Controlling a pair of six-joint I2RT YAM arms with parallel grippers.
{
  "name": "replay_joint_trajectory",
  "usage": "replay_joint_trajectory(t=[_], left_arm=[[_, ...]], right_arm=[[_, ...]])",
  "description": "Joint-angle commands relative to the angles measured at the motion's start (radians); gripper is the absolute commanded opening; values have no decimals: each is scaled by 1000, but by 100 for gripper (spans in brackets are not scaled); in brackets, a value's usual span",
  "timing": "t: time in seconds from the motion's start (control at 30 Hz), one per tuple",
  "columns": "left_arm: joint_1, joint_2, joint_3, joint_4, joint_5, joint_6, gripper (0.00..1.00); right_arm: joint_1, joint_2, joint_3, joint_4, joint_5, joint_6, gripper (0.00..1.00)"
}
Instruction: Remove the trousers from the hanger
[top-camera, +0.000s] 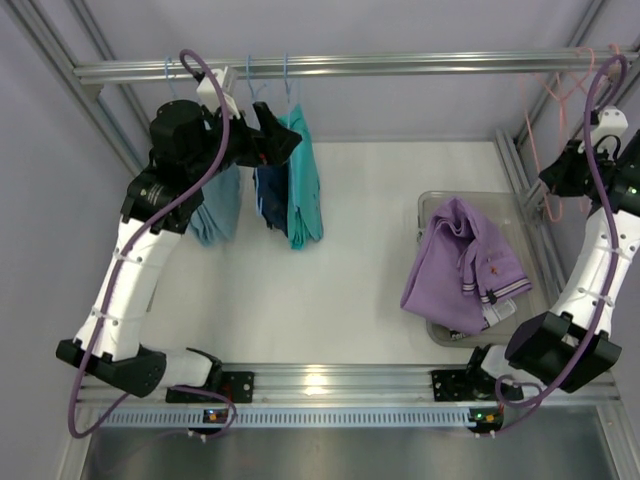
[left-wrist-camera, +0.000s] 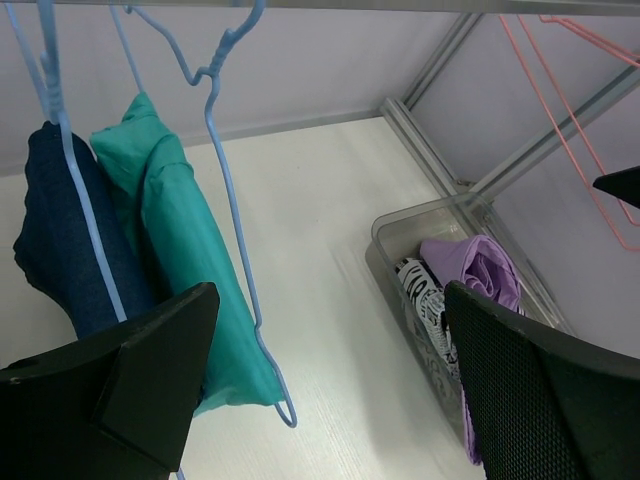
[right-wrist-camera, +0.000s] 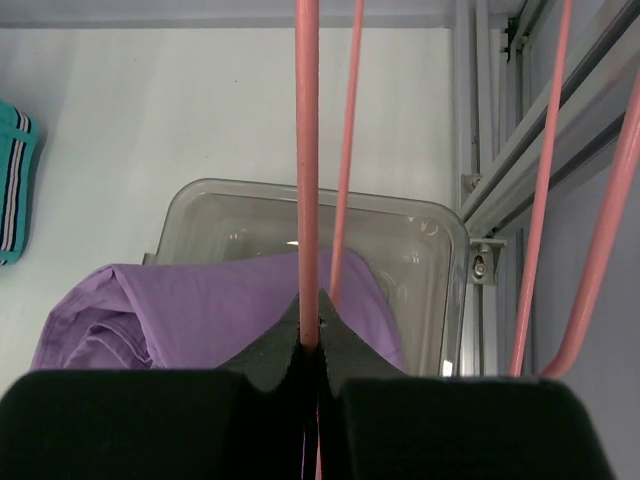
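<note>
Hanger (right-wrist-camera: 307, 150), pink wire, pinched at frame centre of the right wrist view.
Right gripper (right-wrist-camera: 308, 335) is clamped tight on one wire of the hanger. Purple garment (top-camera: 462, 262) lies draped over the clear bin (top-camera: 428, 200), centre-right. Left gripper (left-wrist-camera: 330, 360) is spread wide beside the blue hangers (left-wrist-camera: 225, 200), upper left.

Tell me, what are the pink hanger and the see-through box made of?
The thin pink wire hanger looks like metal wire with a smooth pink coating, since it is slim and straight, though I can't be sure. The clear rounded box looks like glossy plastic: see-through, with light glints.
</note>
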Motion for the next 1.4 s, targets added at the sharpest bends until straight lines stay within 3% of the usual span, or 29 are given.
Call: replay_joint_trajectory(t=[0.0, 0.67, 1.07, 1.37], left_arm=[[15, -28, -15, 17, -11, -11, 99], [22, -8, -34, 34, 6, -17, 99], [22, 8, -29, 30, 3, -17, 99], [24, 11, -34, 35, 4, -20, 99]], right_arm=[[-22, 1, 54, 71, -15, 44, 0], [-59, -85, -32, 350, -175, 218, 0], [-63, -133, -64, 413, -182, 252, 0], [-77, -160, -47, 350, -138, 212, 0]])
